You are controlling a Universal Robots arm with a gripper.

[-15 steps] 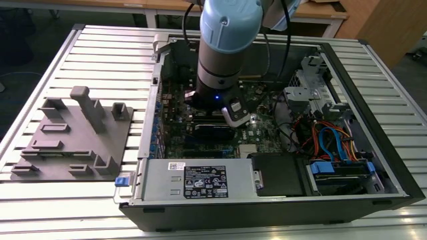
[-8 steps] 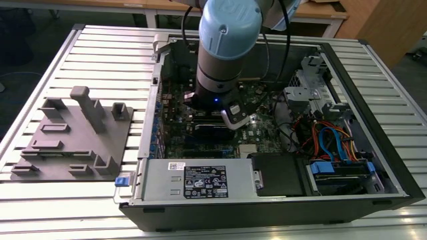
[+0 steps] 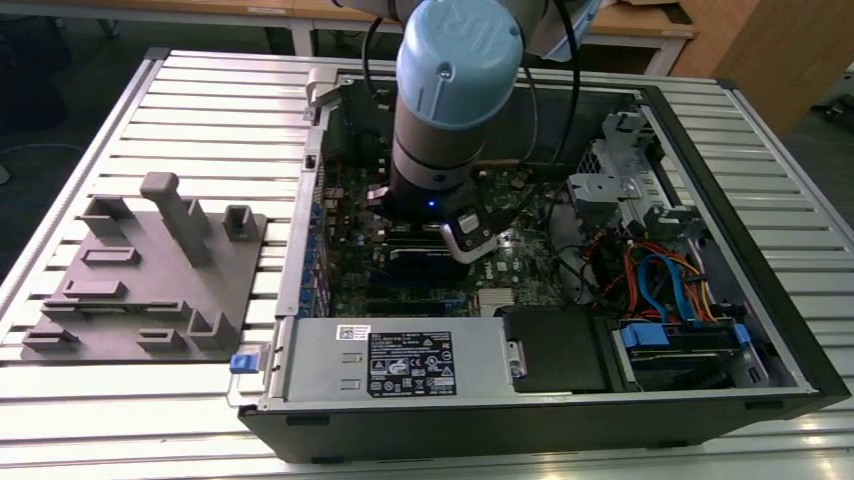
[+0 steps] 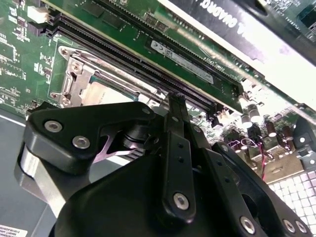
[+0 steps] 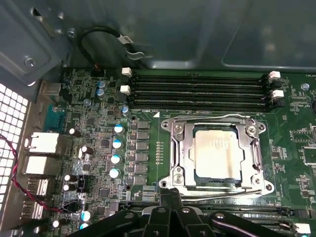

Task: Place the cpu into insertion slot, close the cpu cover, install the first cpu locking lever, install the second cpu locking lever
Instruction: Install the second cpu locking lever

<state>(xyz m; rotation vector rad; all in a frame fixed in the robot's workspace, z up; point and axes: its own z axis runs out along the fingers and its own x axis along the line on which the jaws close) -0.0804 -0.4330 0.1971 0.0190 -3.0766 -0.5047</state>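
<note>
The cpu (image 5: 217, 155) is sitting in the insertion slot (image 5: 183, 148) with the cpu cover (image 5: 219, 121) down; the pincer (image 5: 170, 197), fingers together and holding nothing, is hovering beside it, probably working a locking lever.

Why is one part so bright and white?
In the second wrist view, glare washes out a strip beside the black card, and the end effector close to the lens looks big and dark. In the first wrist view, light glints off the cpu. The exterior view is evenly lit.
</note>
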